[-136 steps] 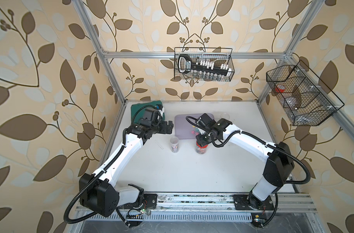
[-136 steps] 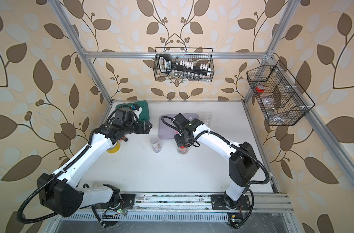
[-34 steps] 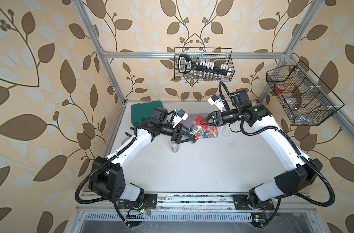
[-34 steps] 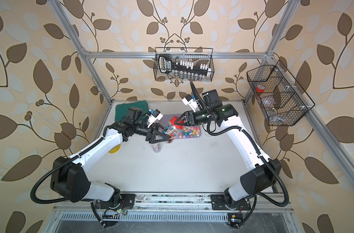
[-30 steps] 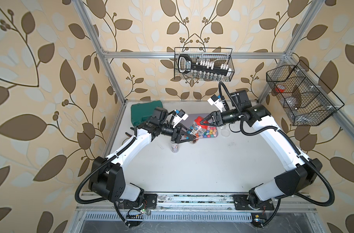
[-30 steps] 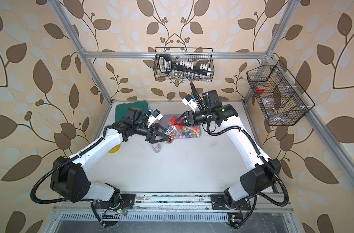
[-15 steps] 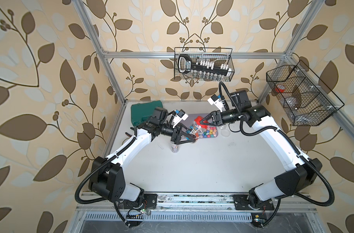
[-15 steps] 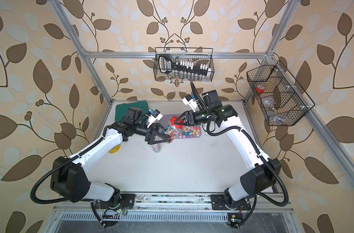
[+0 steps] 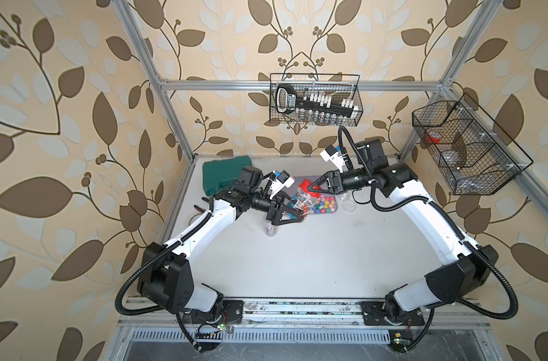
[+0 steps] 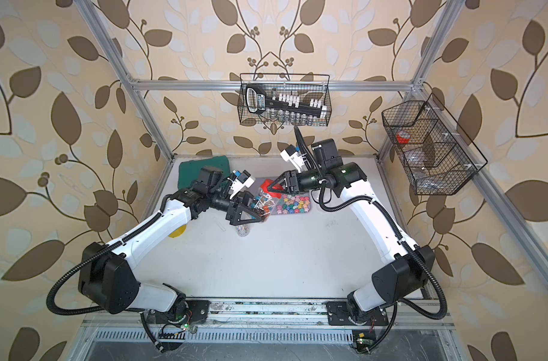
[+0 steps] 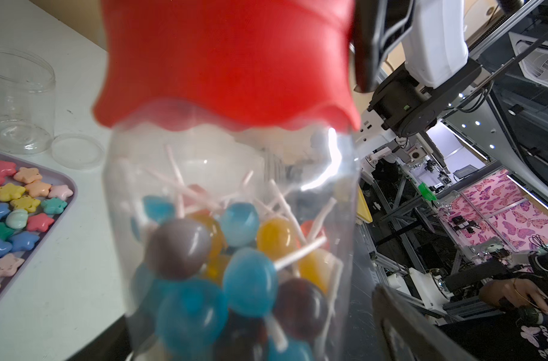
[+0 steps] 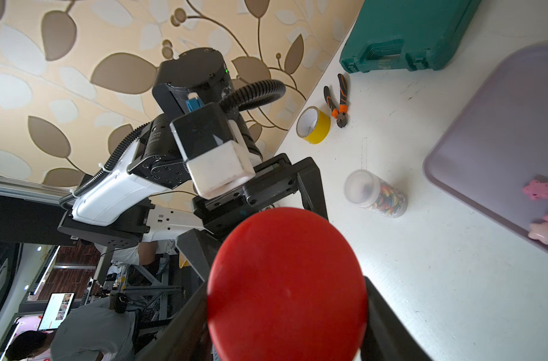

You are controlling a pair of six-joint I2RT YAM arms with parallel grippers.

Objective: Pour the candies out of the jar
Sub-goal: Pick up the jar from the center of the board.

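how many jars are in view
3: the lollipop jar, its red lid in the right gripper; a small jar of rainbow sweets standing on the table; an empty jar beside the tray.

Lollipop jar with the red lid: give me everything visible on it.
The jar is clear thin plastic, a cylinder, closed by a glossy red lid with a wavy rim. Round lollipops in blue, yellow and brown on white sticks bunch at the end away from the lid. It is held in the air over one end of the purple tray. The right gripper clamps the lid; the left gripper has its jaws open either side of the body.
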